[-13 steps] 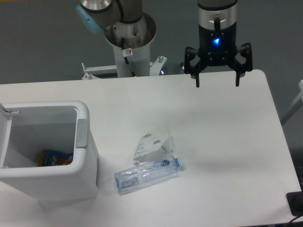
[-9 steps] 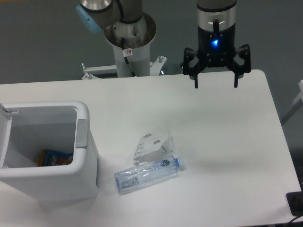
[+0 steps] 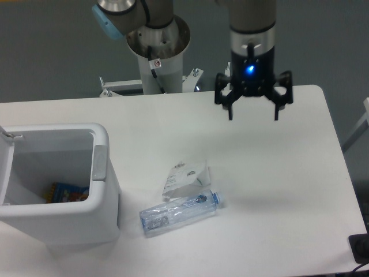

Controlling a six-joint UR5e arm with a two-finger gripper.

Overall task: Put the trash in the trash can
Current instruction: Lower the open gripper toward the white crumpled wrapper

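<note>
Gripper point(image 3: 253, 113): jaws spread wide, nothing between them, blue indicator lit; it hangs above the far part of the table point(image 3: 277, 190). Change noted: over the last fraction of a second it has shifted left and slightly nearer the camera, away from the table's far right corner and toward the litter, with no change in jaw opening. Bottle point(image 3: 180, 213): crushed clear plastic, blue cap at its right end, lying on its side near the table's middle front; unmoved. Packet point(image 3: 185, 176): flat, clear and white with print, lying just behind the bottle, its near edge touching or overlapping it; unmoved. Trash can point(image 3: 101, 173): white bin at the left front, lid swung open to its left, grey tab on the side facing the litter, a colourful item point(image 3: 68, 191) already visible at the bottom. Assessment: the arm appears to be in the approach phase toward a first pick; neither piece is grasped and both remain outside the bin, well apart from the gripper.
</note>
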